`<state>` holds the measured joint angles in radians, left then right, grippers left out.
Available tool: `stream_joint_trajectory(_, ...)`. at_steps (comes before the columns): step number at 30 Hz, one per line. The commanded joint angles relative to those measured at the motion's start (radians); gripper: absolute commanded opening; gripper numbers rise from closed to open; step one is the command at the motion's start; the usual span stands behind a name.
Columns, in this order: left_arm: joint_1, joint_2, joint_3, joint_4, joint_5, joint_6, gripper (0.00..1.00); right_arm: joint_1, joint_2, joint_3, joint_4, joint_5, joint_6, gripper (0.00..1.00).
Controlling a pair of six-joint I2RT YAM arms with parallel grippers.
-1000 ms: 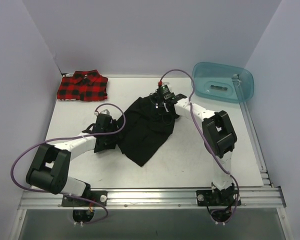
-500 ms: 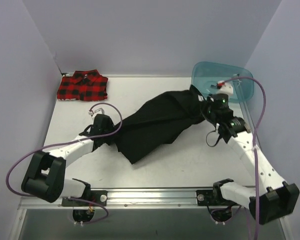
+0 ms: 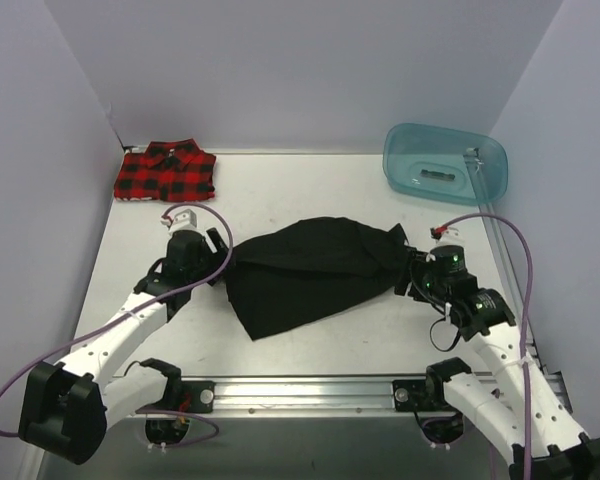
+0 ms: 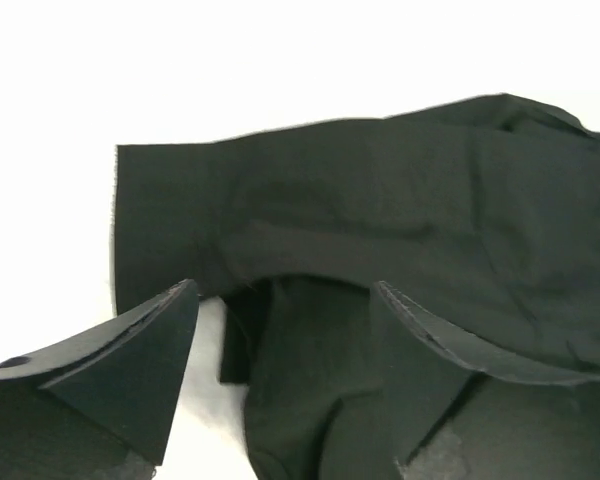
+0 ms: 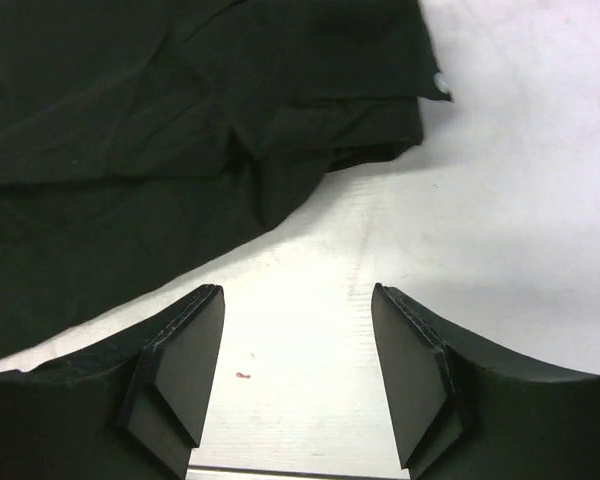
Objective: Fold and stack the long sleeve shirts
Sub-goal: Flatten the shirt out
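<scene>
Flanking the black shirt, both grippers agape

Black shirt (image 3: 310,270) lies spread and rumpled on the white table (image 3: 280,190), long axis running left to right, one corner drooping toward the near edge. Cloth creased, not folded flat.

Left gripper (image 3: 218,266) sits at the shirt's left end. Left wrist view: fingers (image 4: 145,375) spread wide, dark cloth (image 4: 380,220) lying between and beyond them, a loose flap bunched in the gap. Nothing pinched; the cloth touches neither pad that I can make out.

Right gripper (image 3: 412,282) sits at the shirt's right end. Right wrist view: gripper (image 5: 298,370) parted, only bare table between the fingers (image 5: 180,365). The shirt's hem (image 5: 130,120) lies just ahead of the tips, not touching them. One small white button (image 5: 441,84) shows at the hem's corner.

Red-and-black plaid shirt (image 3: 166,172) lies folded into a neat rectangle, collar up, well apart from the black shirt, beyond it to the far left. No contact between the two garments.

Translucent teal tub (image 3: 445,165) stands beyond the black shirt to the far right, also apart from it
</scene>
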<state>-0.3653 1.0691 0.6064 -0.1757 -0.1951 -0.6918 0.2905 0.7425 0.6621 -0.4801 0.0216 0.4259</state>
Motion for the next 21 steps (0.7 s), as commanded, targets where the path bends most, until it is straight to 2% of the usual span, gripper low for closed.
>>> stream_joint_trajectory(1,-0.014,-0.050,0.038,-0.053,0.097,0.041,0.82,0.047,0.056,0.066,0.000,-0.043,-0.076,0.61)
stream_joint_trajectory(6,-0.038,-0.054,0.099,-0.122,0.169,0.063,0.90,0.170,0.286,0.220,0.029,0.081,-0.114,0.62)
stream_joint_trajectory(11,-0.052,-0.011,0.112,-0.107,0.163,0.012,0.90,0.184,0.504,0.301,0.061,0.194,-0.157,0.62)
stream_joint_trajectory(21,-0.083,0.107,0.093,-0.007,0.152,-0.034,0.90,0.185,0.771,0.384,0.092,0.343,-0.199,0.58)
